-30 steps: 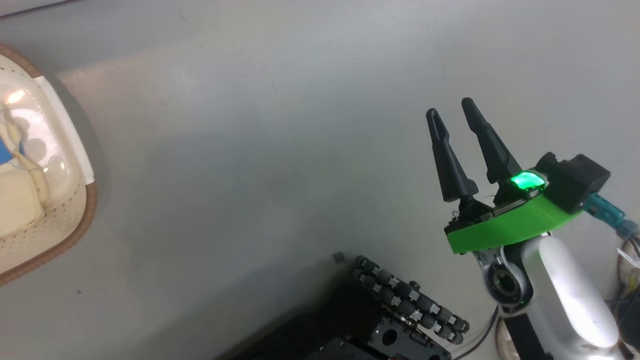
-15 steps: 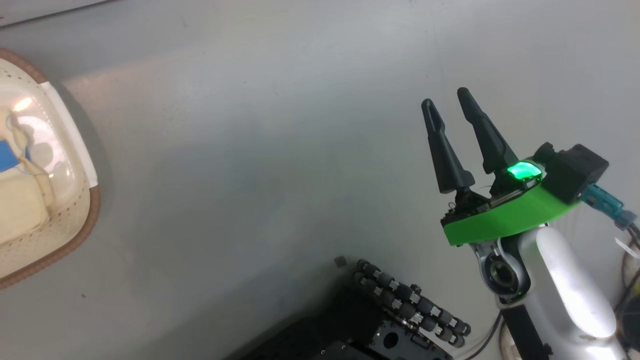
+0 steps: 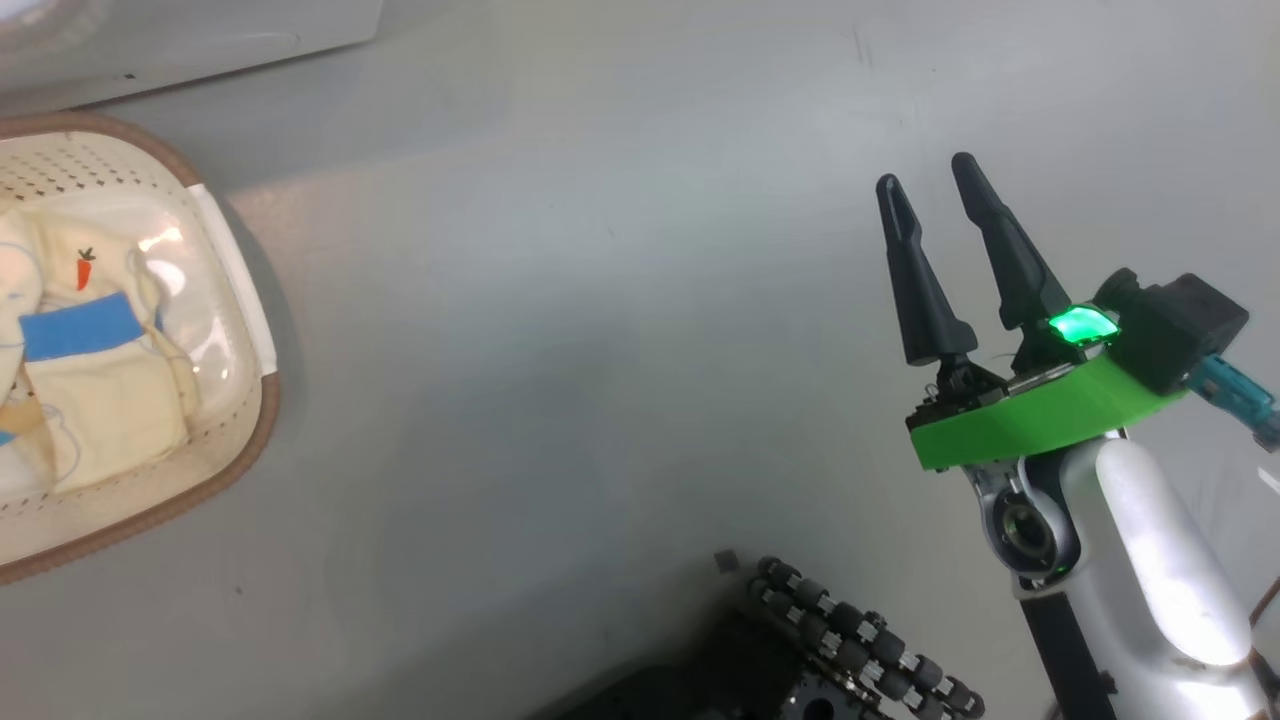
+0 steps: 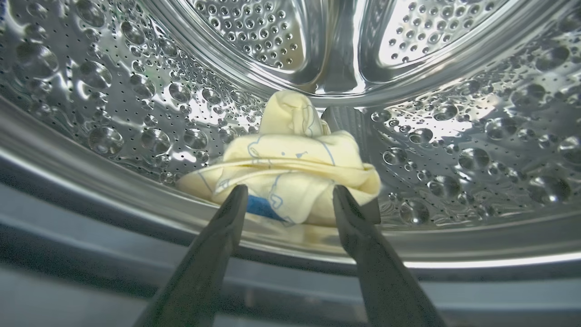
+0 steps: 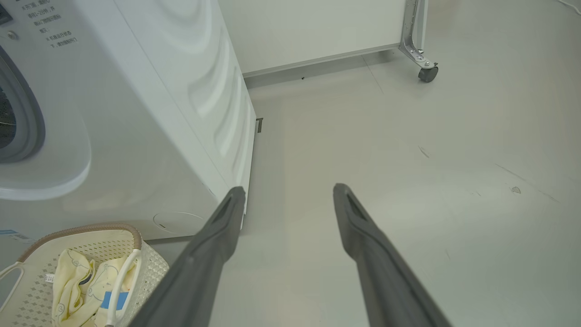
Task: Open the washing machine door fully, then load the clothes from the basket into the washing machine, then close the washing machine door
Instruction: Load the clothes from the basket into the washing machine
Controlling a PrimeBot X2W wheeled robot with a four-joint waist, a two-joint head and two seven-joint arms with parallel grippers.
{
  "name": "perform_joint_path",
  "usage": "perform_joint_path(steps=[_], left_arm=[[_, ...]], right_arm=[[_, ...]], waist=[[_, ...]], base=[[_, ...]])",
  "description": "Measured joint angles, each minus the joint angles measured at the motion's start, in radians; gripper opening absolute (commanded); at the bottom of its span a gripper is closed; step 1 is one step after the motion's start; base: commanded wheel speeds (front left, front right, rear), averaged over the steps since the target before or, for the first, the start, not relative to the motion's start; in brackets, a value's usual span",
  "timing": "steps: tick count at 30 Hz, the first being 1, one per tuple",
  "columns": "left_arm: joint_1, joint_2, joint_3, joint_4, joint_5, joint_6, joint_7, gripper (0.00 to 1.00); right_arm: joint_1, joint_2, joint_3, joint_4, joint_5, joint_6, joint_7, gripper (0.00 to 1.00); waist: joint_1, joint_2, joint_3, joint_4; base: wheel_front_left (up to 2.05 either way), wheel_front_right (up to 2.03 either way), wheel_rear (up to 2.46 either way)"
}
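Inside the washing machine (image 5: 136,113), down at the bottom of the steel drum (image 4: 113,113): one crumpled cream-yellow garment (image 4: 290,159) with blue doodle lines and a blue patch. Left gripper (image 4: 289,190) moving right in front of it, fingers spread wide, gripping nothing; can't tell if the tips touch the cloth. Over by the washer's front, the basket (image 3: 245,450) on the grey floor (image 3: 600,350), holding more clothes (image 3: 110,400), carrot mark and blue band facing up. Right gripper (image 3: 926,172) well apart from it, splayed wide too, empty.
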Motion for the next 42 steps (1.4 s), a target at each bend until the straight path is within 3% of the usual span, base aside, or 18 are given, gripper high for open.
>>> perform_joint_path(steps=[9,20,30,42], left_arm=[[0.301,-0.060,0.044,-0.139,-0.053,0.061,-0.170,1.00],[0.654,-0.178,0.055,-0.355,-0.077,0.150,-0.358,1.00],[0.931,-0.277,0.022,-0.571,-0.051,0.160,-0.442,1.00],[1.186,-0.370,0.017,-0.689,-0.023,0.162,-0.460,1.00]], right_arm=[[0.024,0.000,-0.040,0.007,-0.048,0.000,0.000,1.00],[0.104,0.000,-0.093,0.026,-0.117,0.000,0.000,1.00],[0.155,0.000,-0.159,-0.020,-0.184,0.000,0.057,1.00],[0.229,0.000,-0.189,-0.059,-0.210,0.000,0.116,1.00]], waist=[[-0.0001,0.0000,-0.097,0.054],[-0.0001,0.0001,-0.233,0.123],[-0.0002,0.0001,-0.354,0.224],[-0.0001,0.0001,-0.468,0.313]], base=[[0.00,0.00,0.00],[0.00,0.00,0.00],[0.00,0.00,0.00],[0.00,0.00,0.00]])
